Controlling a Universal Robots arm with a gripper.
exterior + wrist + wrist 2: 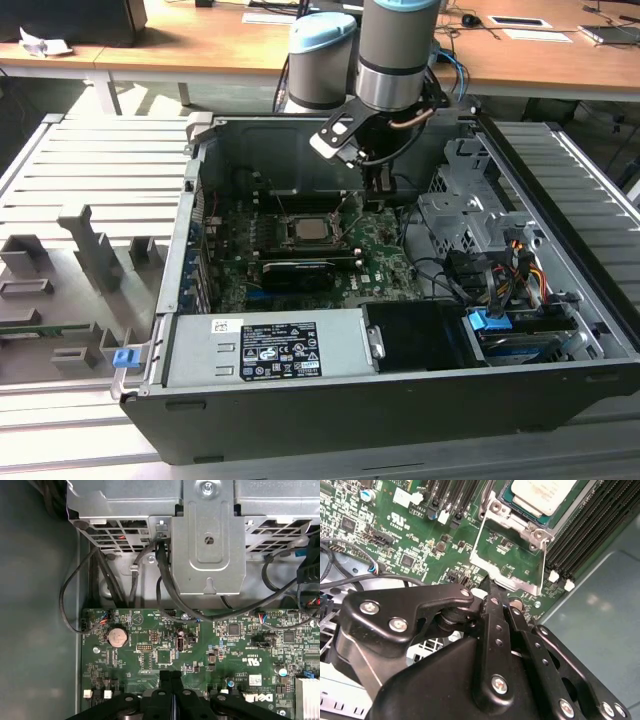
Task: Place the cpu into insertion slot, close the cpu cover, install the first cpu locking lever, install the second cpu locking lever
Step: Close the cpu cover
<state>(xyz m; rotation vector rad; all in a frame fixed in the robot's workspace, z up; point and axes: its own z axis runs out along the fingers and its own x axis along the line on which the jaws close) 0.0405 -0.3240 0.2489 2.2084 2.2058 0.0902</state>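
Motherboard [385, 262] beneath vertical arm [398, 55] (tool [490, 587] closed)

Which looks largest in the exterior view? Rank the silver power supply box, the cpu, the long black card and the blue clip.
1. silver power supply box
2. long black card
3. cpu
4. blue clip; close to the cpu in size and nearer the camera, so unsure.

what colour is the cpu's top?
Pale silvery-beige metal; the cpu shows best in the second wrist view.
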